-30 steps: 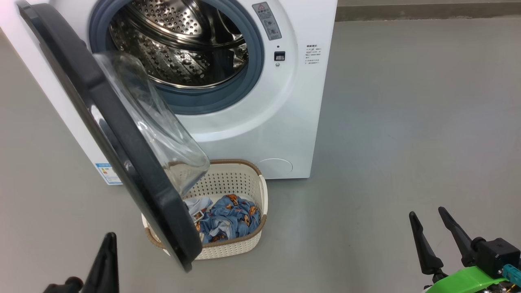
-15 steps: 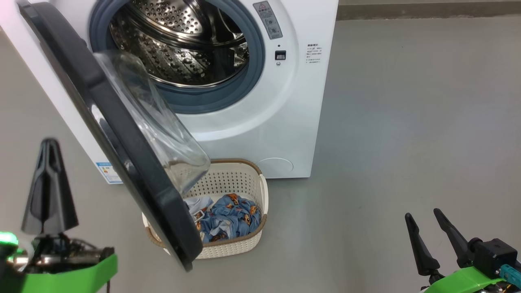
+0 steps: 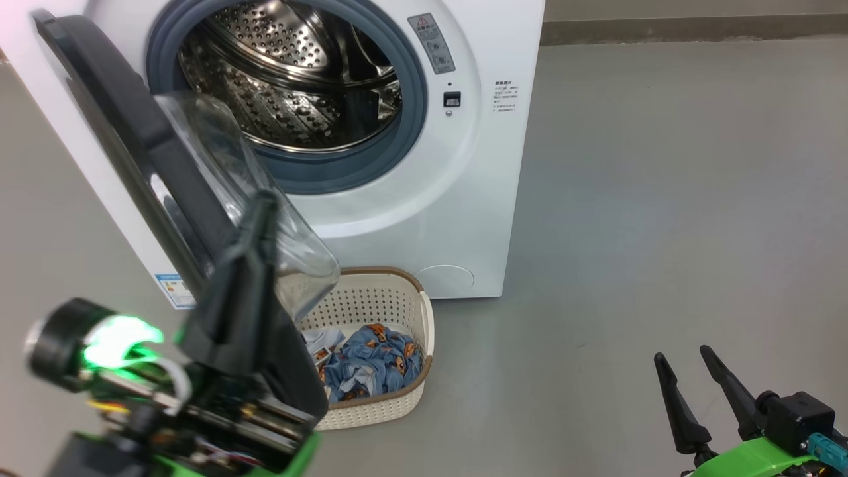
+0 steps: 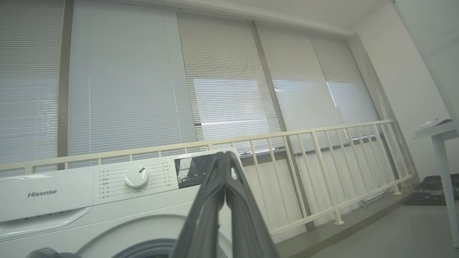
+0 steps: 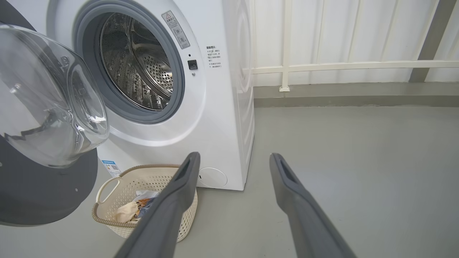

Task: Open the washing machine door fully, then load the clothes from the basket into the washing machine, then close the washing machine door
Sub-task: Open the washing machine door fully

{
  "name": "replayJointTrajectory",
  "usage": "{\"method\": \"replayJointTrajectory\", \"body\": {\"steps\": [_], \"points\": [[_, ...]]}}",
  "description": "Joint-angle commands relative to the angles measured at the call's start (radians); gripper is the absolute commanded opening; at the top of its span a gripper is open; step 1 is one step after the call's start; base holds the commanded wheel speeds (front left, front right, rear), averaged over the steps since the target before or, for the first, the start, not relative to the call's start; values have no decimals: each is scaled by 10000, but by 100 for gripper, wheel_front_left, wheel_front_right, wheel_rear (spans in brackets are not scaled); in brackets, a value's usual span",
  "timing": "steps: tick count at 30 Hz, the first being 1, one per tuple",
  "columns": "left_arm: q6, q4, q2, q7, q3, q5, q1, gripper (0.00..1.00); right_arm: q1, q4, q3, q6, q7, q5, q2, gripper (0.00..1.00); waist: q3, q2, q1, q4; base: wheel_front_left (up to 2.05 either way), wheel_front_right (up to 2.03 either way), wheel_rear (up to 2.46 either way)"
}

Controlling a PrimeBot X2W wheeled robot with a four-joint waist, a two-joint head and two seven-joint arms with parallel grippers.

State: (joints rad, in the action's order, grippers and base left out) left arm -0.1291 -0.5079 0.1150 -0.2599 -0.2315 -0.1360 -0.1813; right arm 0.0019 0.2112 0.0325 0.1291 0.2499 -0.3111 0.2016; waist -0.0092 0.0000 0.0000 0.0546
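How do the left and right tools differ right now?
The left tool is shut, fingers pressed together; the right tool stands open. The left tool is raised in front of the washing machine door; the right tool sits low over the floor, off to the machine's side. Both are dark, long-fingered and empty.

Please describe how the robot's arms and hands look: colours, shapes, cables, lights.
The left hand and right hand each have two long dark grey fingers tapering to points, on a black block with a bright green cover. The left wrist has a glowing green light and thin coloured wires; the right has a teal connector.
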Motion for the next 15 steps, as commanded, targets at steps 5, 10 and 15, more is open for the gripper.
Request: {"method": "replayJointTrajectory", "body": {"steps": [5,10,15], "points": [[-15,4,167,-19,-766,-67,-474,0,-109,-152,276,16,118,-129,185,100,-40,0,0,-17,0,0,0],[-15,459,198,-19,-2025,-311,-301,0,-82,-100,369,16,118,-186,170,100,-59,0,0,-58,0,0,0],[-15,1052,199,-19,-3194,-635,65,0,-28,-66,360,16,118,-305,110,100,-44,0,0,-64,0,0,0]]}}
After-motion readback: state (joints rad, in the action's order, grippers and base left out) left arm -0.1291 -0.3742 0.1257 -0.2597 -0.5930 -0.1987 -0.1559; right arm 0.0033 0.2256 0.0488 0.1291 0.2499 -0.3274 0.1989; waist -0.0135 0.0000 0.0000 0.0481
